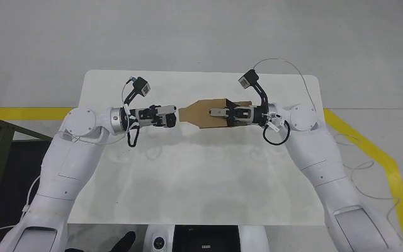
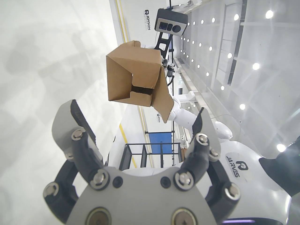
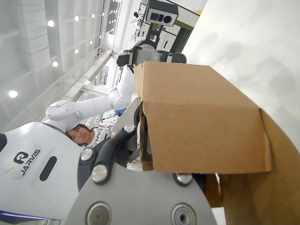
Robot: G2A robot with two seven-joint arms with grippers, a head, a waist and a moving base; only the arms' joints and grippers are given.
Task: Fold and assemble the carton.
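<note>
Right gripper (image 1: 215,113) holds carton (image 1: 200,108) above the table (image 1: 189,189), loose flap (image 2: 164,97) facing the wide-open left gripper (image 1: 175,118), presumably for folding.

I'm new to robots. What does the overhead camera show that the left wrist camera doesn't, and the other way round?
From above: the whole white table, and the right claw gripping the carton by one end, with the left claw close to the other end. From the left wrist: the carton's near end up close, its flaps partly folded with a dark gap between them, and the left claw's open fingers with dark pads. Shared: the carton, the left claw and the table.
</note>
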